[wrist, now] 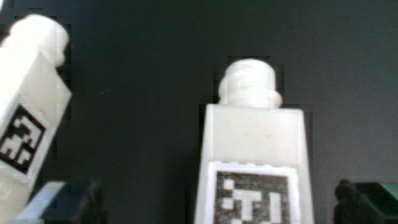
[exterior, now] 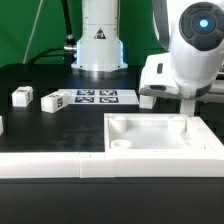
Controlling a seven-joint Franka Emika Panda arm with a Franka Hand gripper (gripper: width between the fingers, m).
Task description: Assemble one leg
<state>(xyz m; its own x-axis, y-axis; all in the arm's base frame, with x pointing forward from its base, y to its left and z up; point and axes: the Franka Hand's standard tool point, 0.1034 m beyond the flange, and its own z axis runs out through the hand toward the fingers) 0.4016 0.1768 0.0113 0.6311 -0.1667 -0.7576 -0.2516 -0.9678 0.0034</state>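
Observation:
In the wrist view a leg (wrist: 251, 140), a small white post with a rounded screw tip and a black-and-white tag, lies on the black table between my fingers. My gripper (wrist: 214, 208) is open, with one dark finger (wrist: 64, 203) on each side of the leg's tag end and not touching it. A second leg (wrist: 32, 100) lies beside it. In the exterior view my gripper (exterior: 190, 106) hangs low behind the far right corner of the white tray part (exterior: 200, 150). A white leg (exterior: 149, 97) shows beside it.
Two more legs (exterior: 22, 97) (exterior: 53, 101) lie at the exterior view's left. The marker board (exterior: 96, 97) lies in front of the robot base (exterior: 100, 50). A long white wall (exterior: 50, 166) runs along the front.

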